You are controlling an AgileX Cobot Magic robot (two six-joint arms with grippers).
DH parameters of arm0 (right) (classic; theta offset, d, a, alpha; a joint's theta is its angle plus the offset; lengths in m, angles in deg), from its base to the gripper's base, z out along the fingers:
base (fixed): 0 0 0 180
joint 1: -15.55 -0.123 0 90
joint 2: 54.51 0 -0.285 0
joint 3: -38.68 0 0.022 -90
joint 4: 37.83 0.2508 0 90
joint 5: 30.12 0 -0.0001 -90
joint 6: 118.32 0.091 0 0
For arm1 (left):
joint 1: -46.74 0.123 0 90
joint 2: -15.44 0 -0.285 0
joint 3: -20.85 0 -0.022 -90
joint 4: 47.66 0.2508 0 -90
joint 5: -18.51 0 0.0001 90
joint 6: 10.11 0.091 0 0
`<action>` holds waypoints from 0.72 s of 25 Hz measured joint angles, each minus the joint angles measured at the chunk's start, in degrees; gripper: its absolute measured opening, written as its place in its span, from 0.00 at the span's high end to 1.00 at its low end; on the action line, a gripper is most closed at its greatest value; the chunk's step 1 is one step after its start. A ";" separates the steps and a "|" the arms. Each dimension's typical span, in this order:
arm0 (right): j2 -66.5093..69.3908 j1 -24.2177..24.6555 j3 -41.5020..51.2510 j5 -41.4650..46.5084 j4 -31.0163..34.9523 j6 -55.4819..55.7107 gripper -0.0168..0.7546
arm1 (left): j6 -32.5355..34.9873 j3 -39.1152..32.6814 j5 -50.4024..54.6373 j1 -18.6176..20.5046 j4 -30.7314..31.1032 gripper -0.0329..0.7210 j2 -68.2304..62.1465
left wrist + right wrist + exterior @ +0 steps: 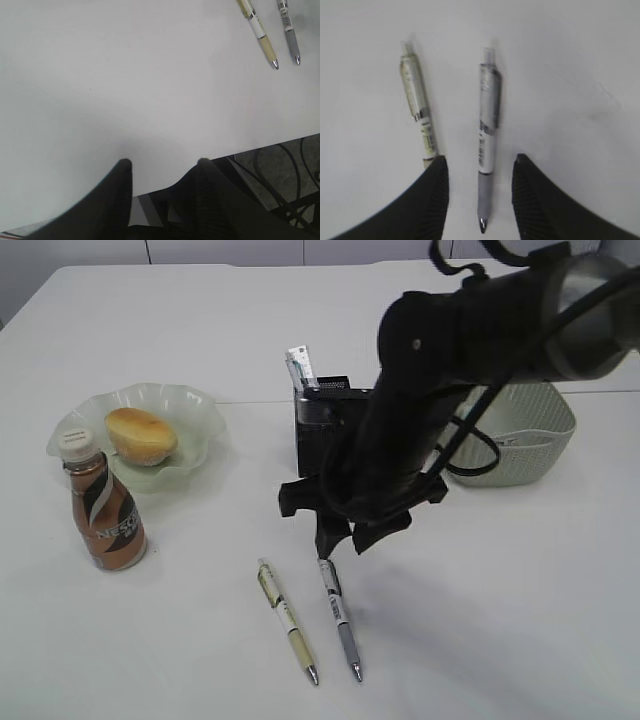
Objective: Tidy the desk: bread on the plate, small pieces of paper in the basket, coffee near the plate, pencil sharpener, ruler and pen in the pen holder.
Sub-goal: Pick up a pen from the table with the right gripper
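Two pens lie nearest on the plain white desk: a cream-barrelled pen on the left and a grey-barrelled pen just right of it, roughly parallel, apart. Over the grey pen's far end hangs the right gripper, its black fingers parted, straddling that pen in the right wrist view without visibly touching it. At the desk's near edge, the left gripper is parted and empty. Farther back stand one black mesh pen holder holding one clear ruler, one grey-green perforated basket at right, and at left one ruffled pale green glass plate carrying one golden bun, with one brown Nescafe bottle just in front.
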 joint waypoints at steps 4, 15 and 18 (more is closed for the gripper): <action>3.11 -2.83 -3.57 2.94 -4.84 3.00 0.53 | 0.00 0.00 0.00 0.00 0.00 0.55 0.00; 9.94 -4.17 -4.76 6.62 -6.08 5.47 0.53 | 0.00 0.00 0.00 0.00 -0.08 0.55 0.00; 10.77 -5.09 -5.41 5.61 -6.76 6.44 0.53 | 0.00 0.00 0.00 0.00 -0.08 0.55 0.00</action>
